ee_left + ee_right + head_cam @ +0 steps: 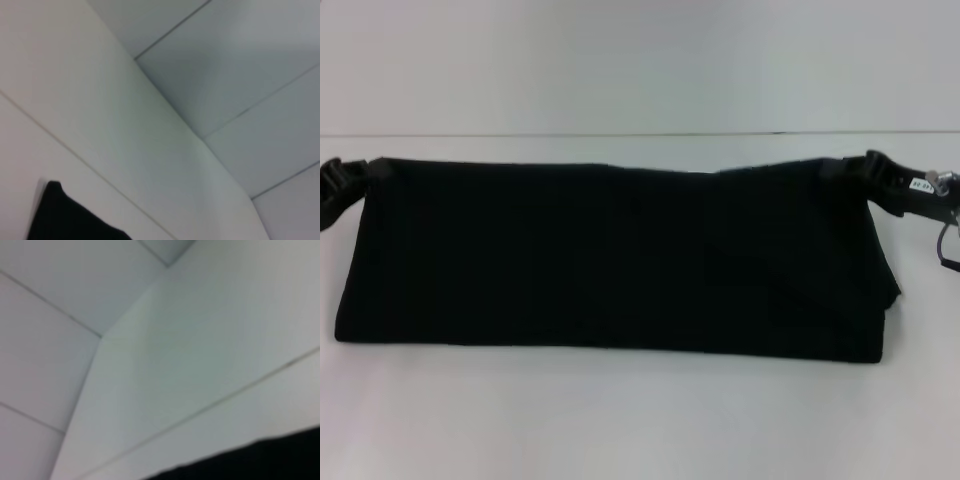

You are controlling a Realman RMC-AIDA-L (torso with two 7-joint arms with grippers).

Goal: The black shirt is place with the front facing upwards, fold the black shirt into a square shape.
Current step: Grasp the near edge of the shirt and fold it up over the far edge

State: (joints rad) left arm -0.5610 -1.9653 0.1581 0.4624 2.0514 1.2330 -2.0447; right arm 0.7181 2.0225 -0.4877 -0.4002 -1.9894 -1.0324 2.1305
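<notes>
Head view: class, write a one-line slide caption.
Left gripper and right gripper hold the black shirt by its upper corners.

Left gripper (350,178): cut off by the head view's edge, fingertips buried in the black shirt (620,260). Right gripper (865,168): arm cropped, fingertips likewise hidden. Shirt lettering and neck label: concealed in folds. Wrist views: only dark shirt slivers (65,220) (260,462), cropped.

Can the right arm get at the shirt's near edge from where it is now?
Probably not yet: the right gripper is pinching the black shirt at its far corner, stretched against the left gripper. It would have to release first.
</notes>
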